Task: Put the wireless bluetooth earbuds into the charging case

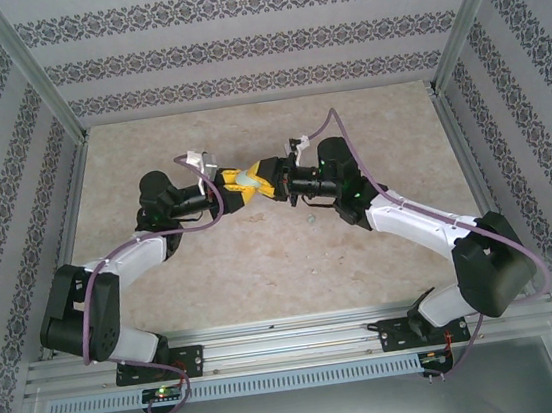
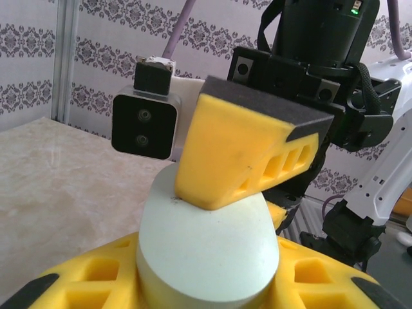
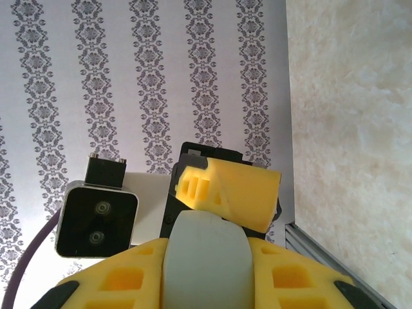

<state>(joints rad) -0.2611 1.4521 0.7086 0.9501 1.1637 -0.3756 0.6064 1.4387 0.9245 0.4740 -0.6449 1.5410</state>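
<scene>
The right tool [image 3: 207,251] has its two yellow fingers [image 3: 122,280] set on either side of a pale greenish charging case [image 3: 205,277], which stands between them and touches both. At the case's far end the left tool [image 3: 219,209] lays a yellow finger [image 3: 235,193] against it. Just left of that finger sits a white wrist camera [image 3: 96,222] with two lenses. Striped patterned wallpaper [image 3: 129,77] stands behind. The beige marbled surface [image 3: 351,116] runs along the right, edged by a metal rail [image 3: 322,257].

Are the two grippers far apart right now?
No, the left gripper and the right gripper both clamp the pale green case.
</scene>
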